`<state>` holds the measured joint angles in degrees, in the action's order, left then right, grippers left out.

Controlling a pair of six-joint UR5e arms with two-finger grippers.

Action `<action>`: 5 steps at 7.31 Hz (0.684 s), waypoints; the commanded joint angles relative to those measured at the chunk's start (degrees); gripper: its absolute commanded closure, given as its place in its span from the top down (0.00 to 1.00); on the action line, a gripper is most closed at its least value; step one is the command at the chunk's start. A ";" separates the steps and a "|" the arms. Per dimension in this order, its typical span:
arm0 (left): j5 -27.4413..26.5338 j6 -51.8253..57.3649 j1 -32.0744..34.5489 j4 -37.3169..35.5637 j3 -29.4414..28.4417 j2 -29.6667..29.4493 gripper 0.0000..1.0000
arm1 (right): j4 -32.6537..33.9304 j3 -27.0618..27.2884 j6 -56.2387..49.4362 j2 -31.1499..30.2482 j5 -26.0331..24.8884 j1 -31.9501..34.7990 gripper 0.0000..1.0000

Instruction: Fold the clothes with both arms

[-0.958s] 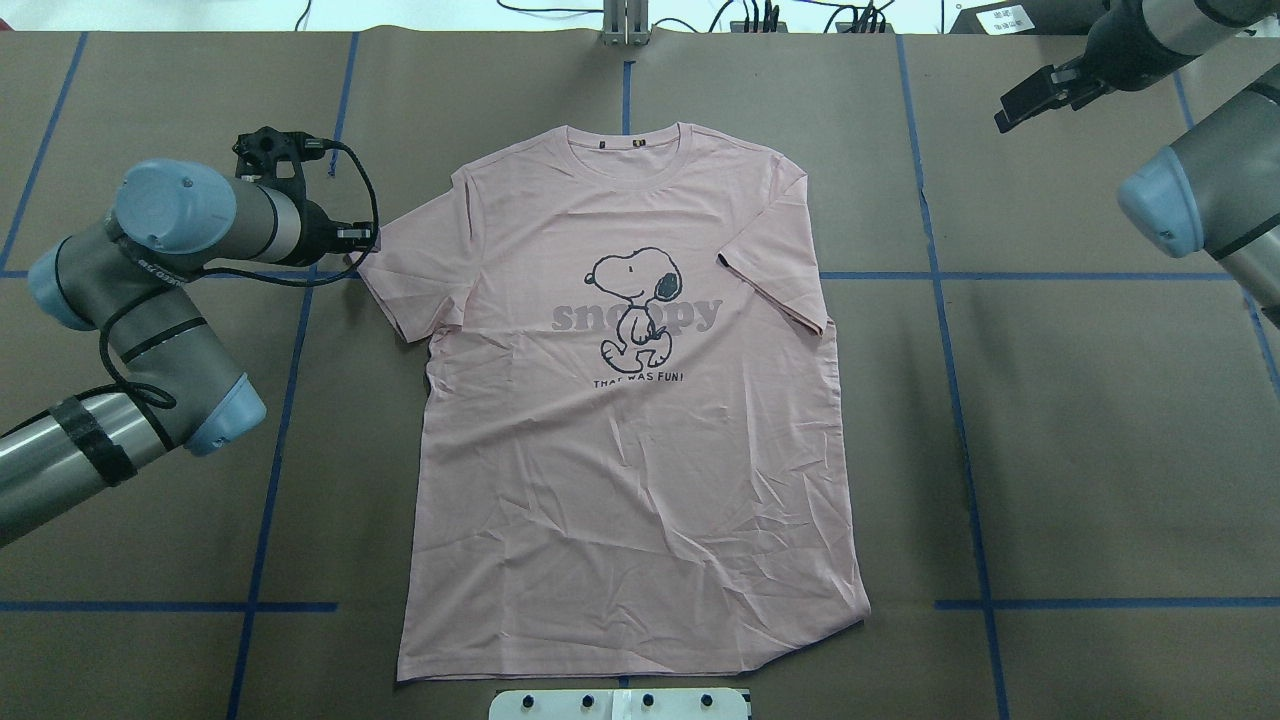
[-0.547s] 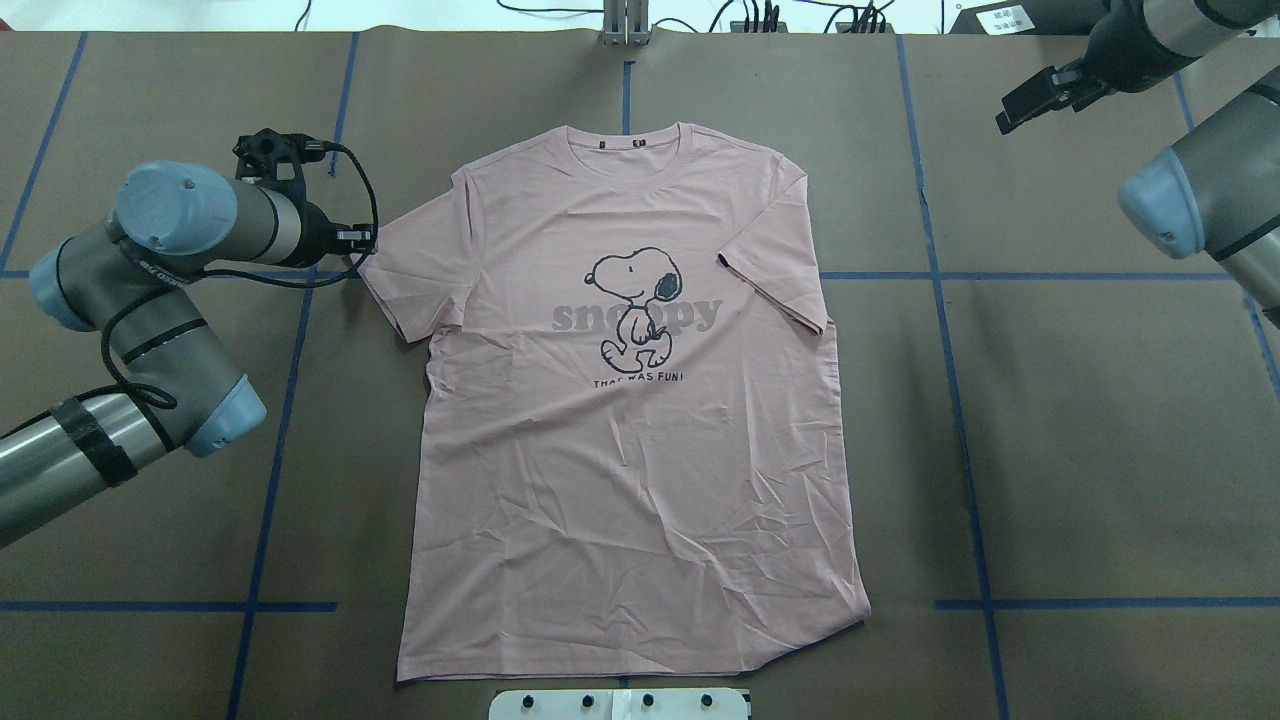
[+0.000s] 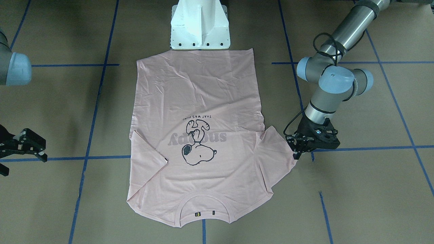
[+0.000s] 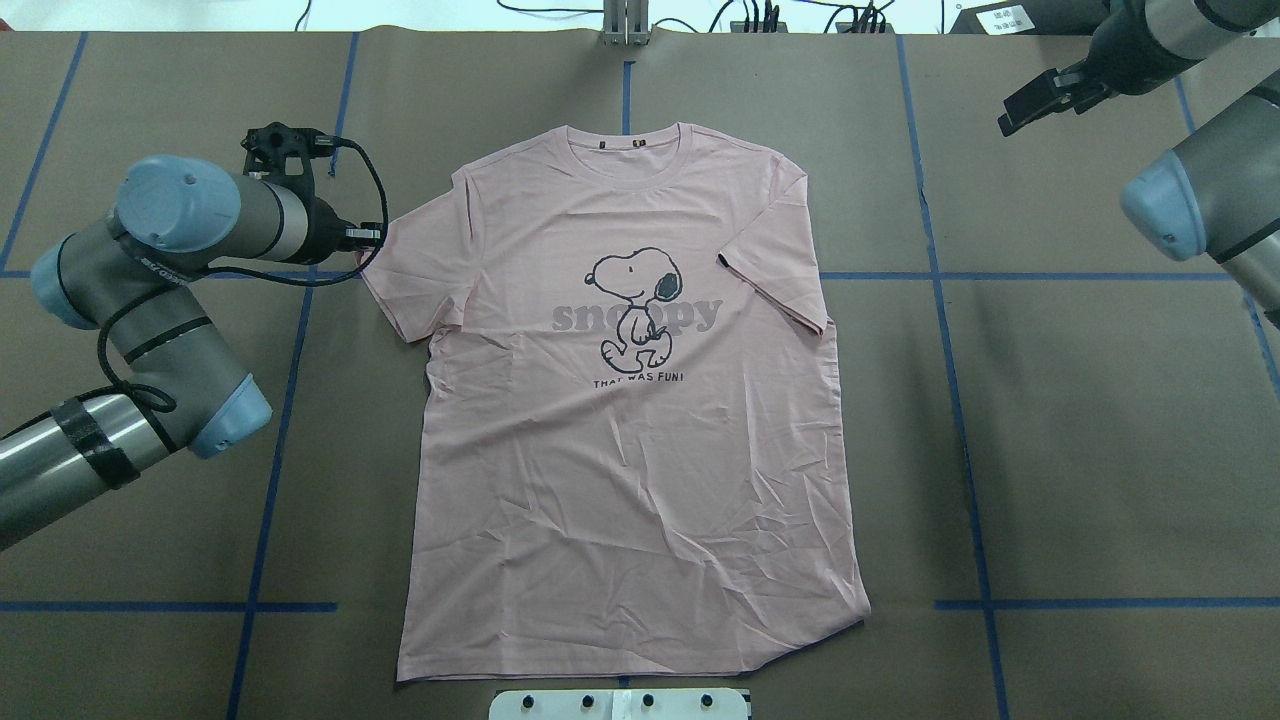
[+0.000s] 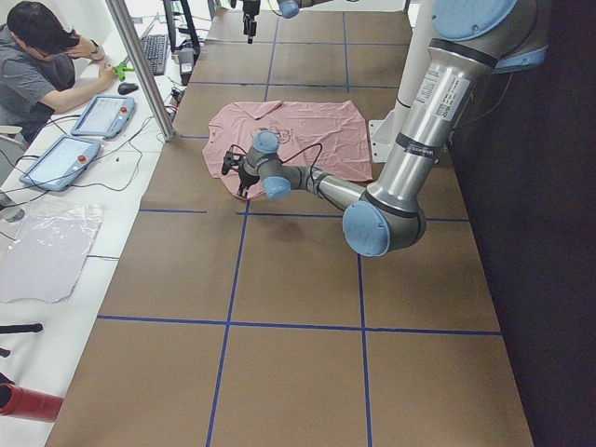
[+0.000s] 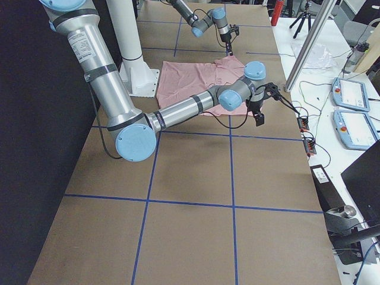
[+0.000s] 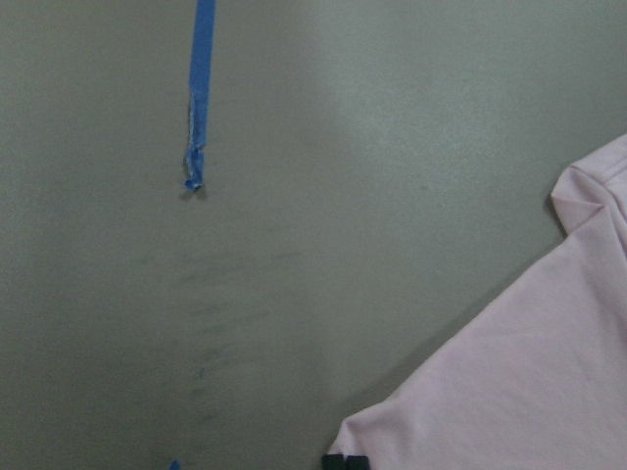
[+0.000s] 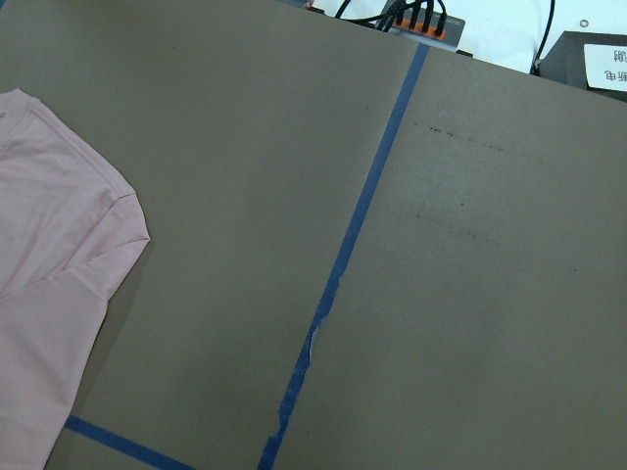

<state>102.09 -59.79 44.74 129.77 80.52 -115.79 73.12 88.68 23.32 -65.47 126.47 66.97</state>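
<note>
At the overhead view's left edge the left arm (image 4: 170, 215) reaches in; its left gripper (image 4: 362, 240) sits at mid-left, the tip touching the outer corner of the shirt's sleeve (image 4: 410, 275) on that side; whether the jaws are clamped on the cloth or only resting against it I cannot tell, since the wrist view shows just the sleeve corner and bare table (image 4: 1100, 450); in the centre the shirt (image 4: 630, 470) lies flat and print-up on the table, collar (image 4: 622, 135) toward the frame's top, with light creases across its lower half; no fold shows anywhere, so the task looks to be at its very start; at the upper right the right gripper (image 4: 1035, 98) hangs over bare table, well apart from the shirt, and the front-facing view shows its jaws standing apart with nothing between them; I judge the first sleeve grasp to be in hand on the left; the right arm's approach, the turning-in of sleeves and sides, and the doubling of the body all remain.
</note>
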 commanded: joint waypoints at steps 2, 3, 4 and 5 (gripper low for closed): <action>-0.22 -4.68 -2.53 -24.66 5.88 -10.03 0.00 | 0.00 0.00 0.23 -0.01 0.00 0.00 1.00; -1.00 -7.59 -4.29 -30.31 5.71 -13.73 0.00 | 0.00 0.00 0.41 -0.01 0.00 0.00 1.00; -1.45 -10.58 -5.79 -32.19 3.70 -16.64 0.00 | 0.00 0.00 0.41 -0.01 0.00 0.00 1.00; -2.41 -13.66 -6.68 -32.30 -2.23 -21.02 0.00 | 0.00 0.18 0.41 -0.01 0.00 0.00 1.00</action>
<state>100.66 -69.60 39.52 99.35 83.44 -131.83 73.13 88.73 23.70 -65.48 126.47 66.97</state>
